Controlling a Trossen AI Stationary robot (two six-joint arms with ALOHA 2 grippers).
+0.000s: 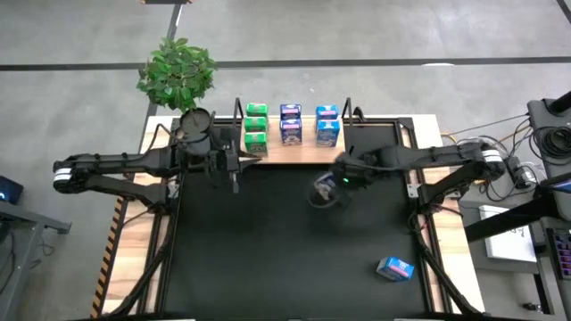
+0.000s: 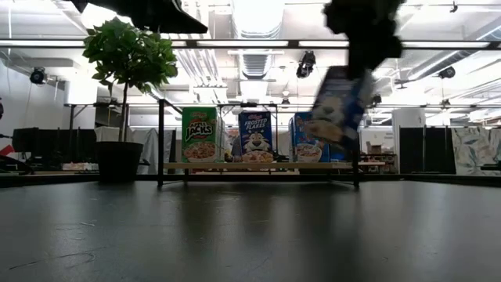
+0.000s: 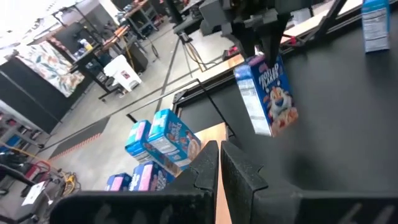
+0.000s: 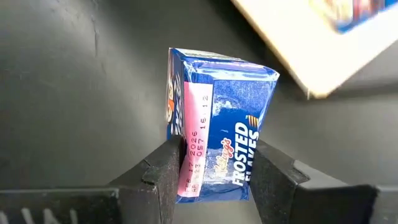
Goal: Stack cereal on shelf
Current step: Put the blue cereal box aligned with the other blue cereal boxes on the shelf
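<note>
The shelf is a light wood board on thin black uprights at the table's far edge. Cereal cartons stand on it: green ones, purple-blue ones and blue ones. The low view shows them as green and blue. My right gripper is shut on a blue Frosted Flakes carton above the black table, near the shelf's right end. My left gripper is shut and holds nothing; it hovers by the shelf's left part. Another blue carton lies on its side near the table's near right corner. My right gripper pinches the Frosted Flakes carton between its two fingers, one on each of two opposite side faces near the carton's top end. The fingers come from above, pointing down. The carton hangs tilted below them, lifted clear of the table.
A potted plant stands at the shelf's left end, right beside my left arm. Pale wood strips border the black table top. Cables and equipment sit off the table's right side. Black table surface spreads between the shelf and the near edge.
</note>
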